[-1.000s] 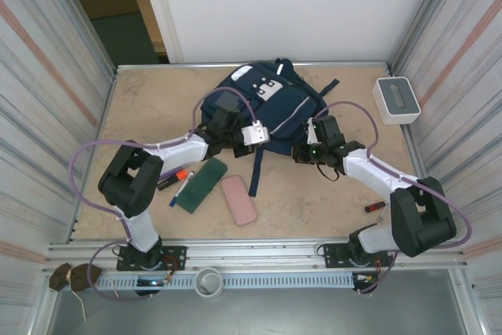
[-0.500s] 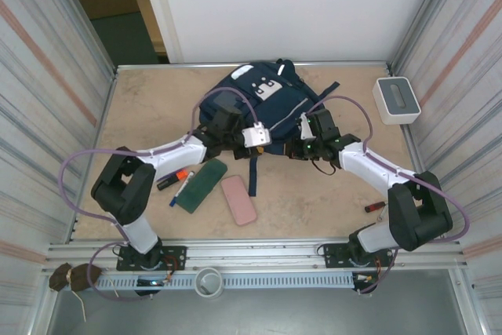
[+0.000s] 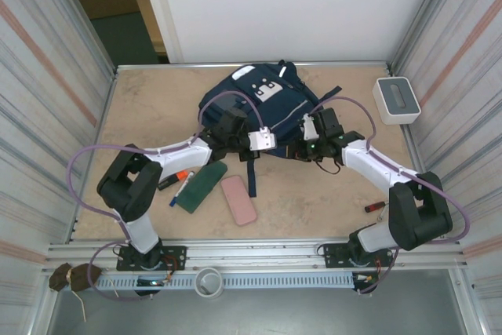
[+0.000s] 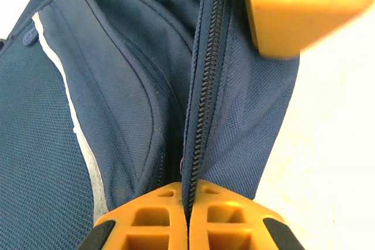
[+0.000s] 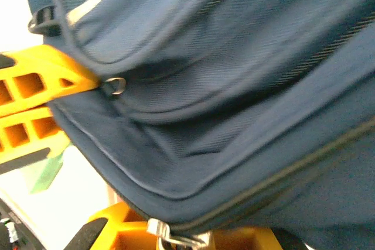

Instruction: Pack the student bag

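Enclosure: a tan tabletop (image 3: 141,115) bounded by corrugated metal walls to either side and a white panel at the rear. The student bag (image 3: 274,103) lies at the far centre of the tabletop, its straps trailing toward the arms. The left gripper (image 4: 187,226) has its jaws closed on the bag's fabric, pinching it right on the zip line (image 4: 202,86), which runs straight away from the fingertips. The right gripper (image 5: 176,235) is likewise closed on the bag's near edge, with a metal zip pull (image 5: 167,232) sitting at its fingertips; whether it holds the pull itself or only the fabric cannot be determined. Judgement: the two grips sit close together on the same edge so that one arm anchors the cloth while the other works the zip, which reads as opening a compartment. A green case (image 3: 200,186), a pink case (image 3: 238,200) and pens (image 3: 176,180) lie on the tabletop just short of the bag, not yet packed. A white-grey box (image 3: 398,98) stands well apart at the right wall. Markings: a white label (image 3: 268,89) on the bag carries dark marks too small to read. No brand or legible writing noted.
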Action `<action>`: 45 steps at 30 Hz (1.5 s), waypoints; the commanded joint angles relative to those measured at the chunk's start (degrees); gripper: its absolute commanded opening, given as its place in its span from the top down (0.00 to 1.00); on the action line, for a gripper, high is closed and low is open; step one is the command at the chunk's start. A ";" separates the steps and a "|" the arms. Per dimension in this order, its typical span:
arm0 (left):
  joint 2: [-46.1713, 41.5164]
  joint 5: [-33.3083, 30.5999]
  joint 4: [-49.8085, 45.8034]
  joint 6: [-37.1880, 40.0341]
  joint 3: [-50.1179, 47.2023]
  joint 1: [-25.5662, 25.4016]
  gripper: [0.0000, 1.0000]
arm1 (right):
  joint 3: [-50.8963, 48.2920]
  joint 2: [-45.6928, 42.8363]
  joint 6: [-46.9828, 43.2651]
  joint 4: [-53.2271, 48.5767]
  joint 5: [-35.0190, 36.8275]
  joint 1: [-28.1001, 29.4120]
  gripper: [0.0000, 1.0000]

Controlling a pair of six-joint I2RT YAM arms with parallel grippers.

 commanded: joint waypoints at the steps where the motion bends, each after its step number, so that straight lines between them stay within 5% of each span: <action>1: -2.39 -5.94 -0.61 1.90 -1.61 5.53 1.00 | 1.69 1.16 -1.91 -8.26 3.04 -3.51 1.00; 12: -3.30 -9.53 -3.11 4.40 -3.29 9.16 0.99 | 7.69 5.75 -4.15 -11.36 0.79 -3.73 1.00; 21: -7.47 2.01 -7.47 -2.57 -2.50 4.87 0.53 | 9.79 6.60 -1.41 -6.22 -7.76 1.30 1.00; 26: -6.07 3.43 -8.50 -2.53 -0.26 1.77 0.47 | 10.05 6.54 0.11 -4.56 -10.37 2.51 1.00; 32: -1.17 4.33 -11.44 -1.63 4.90 0.03 0.52 | 10.23 6.26 1.39 -2.80 -12.71 4.13 1.00; 38: -1.30 3.62 -12.95 -0.29 4.54 2.90 0.98 | 9.24 5.30 -2.01 -8.97 -9.07 0.00 1.00; 45: -4.09 -0.74 -12.39 3.35 -0.11 8.33 1.00 | 8.76 8.09 -4.59 -12.60 -3.76 -4.59 1.00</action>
